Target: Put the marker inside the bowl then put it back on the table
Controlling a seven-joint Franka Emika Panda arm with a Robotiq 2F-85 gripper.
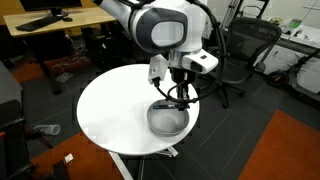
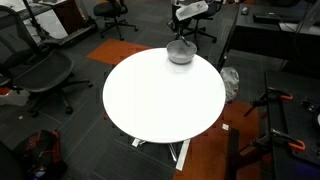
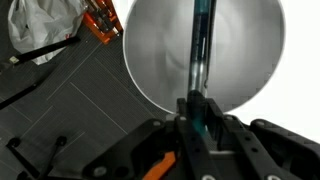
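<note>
In the wrist view the gripper (image 3: 197, 110) comes in from the bottom edge, its black fingers (image 3: 184, 112) opening around the marker (image 3: 200, 55). The marker is a slim straight stick, dark with a glossy teal stretch near the fingers. It runs almost vertically up the frame from between the fingers, over the inside of the bowl (image 3: 150, 50). Whether its tip touches the bowl's floor cannot be told. The bowl fills the upper middle of that view, round and smooth, a matte grey-white inside with a thin clean rim.

To the left of the bowl this view shows dark grey carpet tiles, a crumpled pale plastic bag (image 3: 40, 30) at upper left and an orange object (image 3: 100, 18) beside it.

In both exterior views the marker can just be made out. They show what the wrist camera does not: the plain white round table (image 1: 115, 110) (image 2: 160, 100), with the bowl (image 1: 168, 122) (image 2: 180, 53) standing close to its edge. The gripper (image 1: 181, 95) hangs directly over the bowl, below the arm's (image 1: 160, 28) rounded white casing. A wooden desk (image 1: 60, 25) sits at upper left in an exterior view, and black mesh office chairs (image 2: 45, 75) stand on the floor around the table.
</note>
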